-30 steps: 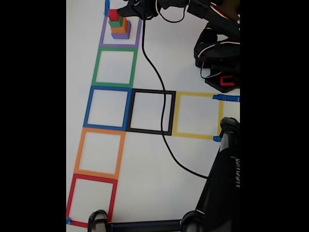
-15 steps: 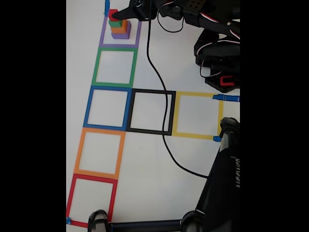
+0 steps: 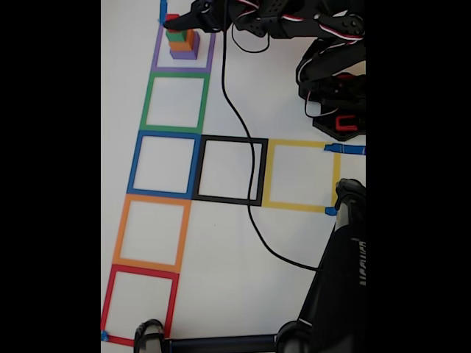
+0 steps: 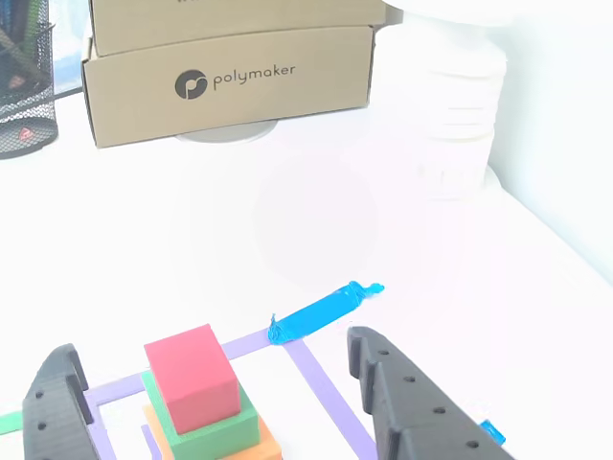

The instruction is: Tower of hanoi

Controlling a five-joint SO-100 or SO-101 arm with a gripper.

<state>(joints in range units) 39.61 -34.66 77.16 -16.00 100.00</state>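
At upper left of the fixed view: a stack of four plain cubes inside the purple tape square outline point(image 3: 183, 65) on the white table point(image 3: 221, 243), large purple cube point(image 3: 184, 54) at the bottom, orange cube point(image 3: 182, 43) on it, green cube point(image 3: 175, 34) above that, small red cube point(image 3: 172, 18) on top, partly covered by the black two-finger gripper point(image 3: 175, 23) reaching in from the right along the top edge. Lower centre of the other view: same stack seen close, red cube point(image 4: 192, 377) sitting upright on the green cube point(image 4: 211, 428), a sliver of the orange cube point(image 4: 268, 447) beneath, black gripper point(image 4: 215, 393) with fingers point(image 4: 397, 398) spread wide apart on either side of the red cube, touching neither side of it. Just beyond the stack, a crumpled strip of blue tape point(image 4: 321, 311) at the corner of the purple outline. Upper left of that view: brown cardboard boxes point(image 4: 230, 67) printed "polymaker", black mesh pen holder point(image 4: 24, 105) beside them. Down the left of the fixed view: green tape square outline point(image 3: 176, 103), blue tape square outline point(image 3: 165, 165), orange tape square outline point(image 3: 151, 233), red tape square outline point(image 3: 139, 305); black tape square outline point(image 3: 230, 170) and yellow tape square outline point(image 3: 301, 175) to the right of the blue one. Across the middle, a black cable point(image 3: 243, 147) trailing down the table.
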